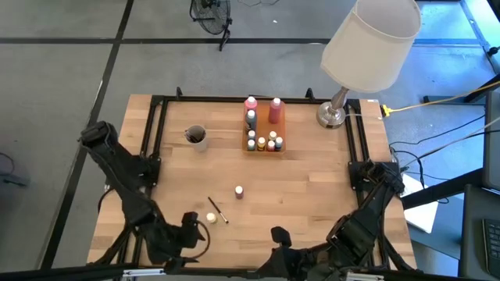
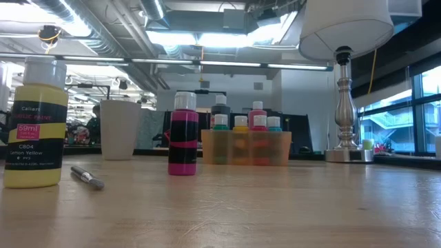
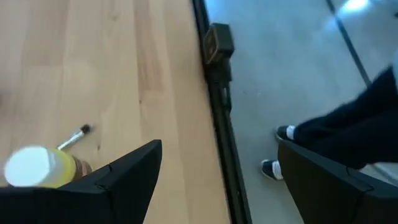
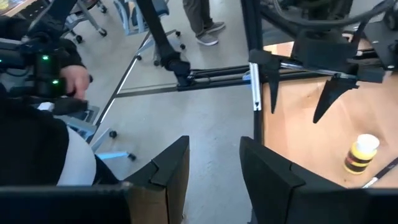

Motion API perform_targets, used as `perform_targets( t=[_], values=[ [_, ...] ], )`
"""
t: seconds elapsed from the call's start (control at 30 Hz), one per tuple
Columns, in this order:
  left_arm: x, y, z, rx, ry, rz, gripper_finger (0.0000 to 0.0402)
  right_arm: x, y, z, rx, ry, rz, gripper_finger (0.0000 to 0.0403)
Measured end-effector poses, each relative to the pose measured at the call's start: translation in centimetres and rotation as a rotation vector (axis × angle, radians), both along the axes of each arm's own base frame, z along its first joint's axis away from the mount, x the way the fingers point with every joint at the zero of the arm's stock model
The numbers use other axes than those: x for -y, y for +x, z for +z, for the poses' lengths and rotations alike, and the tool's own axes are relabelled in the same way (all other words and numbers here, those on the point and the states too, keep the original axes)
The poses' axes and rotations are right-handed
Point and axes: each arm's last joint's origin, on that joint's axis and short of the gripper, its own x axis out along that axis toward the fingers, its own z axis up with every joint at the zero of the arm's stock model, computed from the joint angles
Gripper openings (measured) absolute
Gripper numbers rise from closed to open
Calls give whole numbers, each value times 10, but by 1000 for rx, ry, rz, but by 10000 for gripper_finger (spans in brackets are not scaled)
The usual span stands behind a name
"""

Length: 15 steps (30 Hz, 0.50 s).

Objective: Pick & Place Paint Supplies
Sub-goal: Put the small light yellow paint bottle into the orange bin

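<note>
Left hand point(image 1: 190, 226): open, empty, beside yellow bottle point(image 1: 211, 218).
Right hand point(image 1: 278, 235): partly open, empty, high above tabletop point(image 1: 312, 179) near edge.

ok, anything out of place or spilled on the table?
Nothing spilled or tipped. Three supplies sit loose, away from the orange tray: a yellow paint bottle, a thin brush lying flat beside it, and a pink bottle upright mid-table.
</note>
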Motion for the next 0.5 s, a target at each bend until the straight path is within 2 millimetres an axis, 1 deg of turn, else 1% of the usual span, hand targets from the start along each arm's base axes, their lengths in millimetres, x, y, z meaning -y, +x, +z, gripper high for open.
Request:
perform_targets(
  t=[0.13,0.33,0.5],
  values=[
    [8,3,-18,-51,-4,81,316,-4,-5,0,-2,-2,15,144],
    [11,6,-48,-189,-10,257,316,-8,-8,-2,-19,20,10,144],
    [12,2,-67,-200,64,387,316,-10,-10,-3,-31,28,11,144]
  ],
)
